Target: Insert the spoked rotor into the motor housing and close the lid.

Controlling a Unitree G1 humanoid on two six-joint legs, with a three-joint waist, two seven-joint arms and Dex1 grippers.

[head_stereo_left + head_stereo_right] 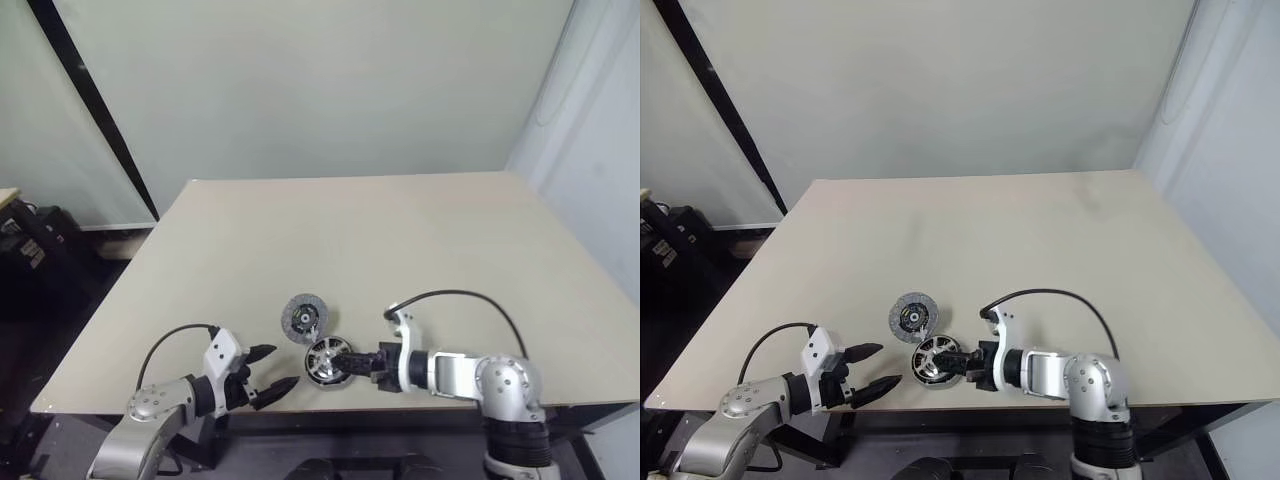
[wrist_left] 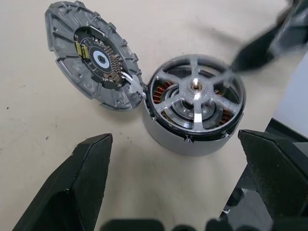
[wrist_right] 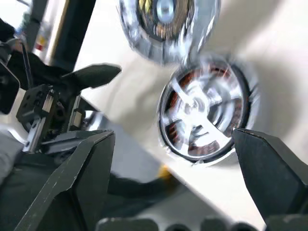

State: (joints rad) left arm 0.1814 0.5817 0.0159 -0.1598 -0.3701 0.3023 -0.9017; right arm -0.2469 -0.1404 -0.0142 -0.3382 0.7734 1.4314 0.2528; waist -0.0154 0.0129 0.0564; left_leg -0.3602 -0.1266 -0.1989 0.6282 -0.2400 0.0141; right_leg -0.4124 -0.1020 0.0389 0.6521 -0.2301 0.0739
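Beige table, pale wall behind.

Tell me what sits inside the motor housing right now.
The spoked rotor sits inside the motor housing. Copper windings show between its spokes; whatever lies beneath them is covered. The lid is off, leaning alongside.

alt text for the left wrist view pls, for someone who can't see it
The spoked rotor sits inside the round motor housing on a beige table, copper windings showing between its spokes. The grey lid stands open and tilted, leaning against the housing's rim. The left gripper has its two black fingers spread wide in front of the housing, touching nothing.
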